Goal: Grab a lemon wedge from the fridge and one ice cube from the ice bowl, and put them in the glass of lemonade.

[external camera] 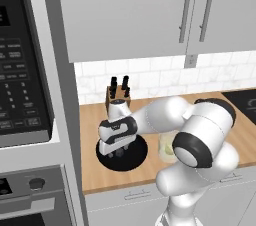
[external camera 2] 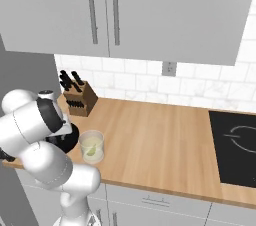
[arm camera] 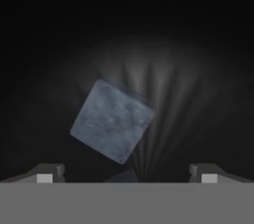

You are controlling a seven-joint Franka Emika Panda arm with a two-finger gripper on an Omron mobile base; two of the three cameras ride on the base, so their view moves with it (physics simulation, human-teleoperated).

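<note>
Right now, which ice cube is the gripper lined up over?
The big grey ice cube, tilted like a diamond, in full view between the open gripper tips; the second cube just peeks up below it.

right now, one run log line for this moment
stage: reaching for ice | gripper: open, above ice cube in ice bowl | lemon wedge: in glass of lemonade

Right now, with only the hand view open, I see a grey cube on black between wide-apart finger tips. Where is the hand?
Observer: The gripper hangs open, low over the ice bowl on the wooden counter; your cube is an ice cube.
Operator: Where is the glass of lemonade?
Observer: The glass of lemonade stands just beside the bowl, on the side toward the cooktop.
Operator: Is the lemon in?
Observer: Yes, a lemon wedge already lies in the glass.
</note>
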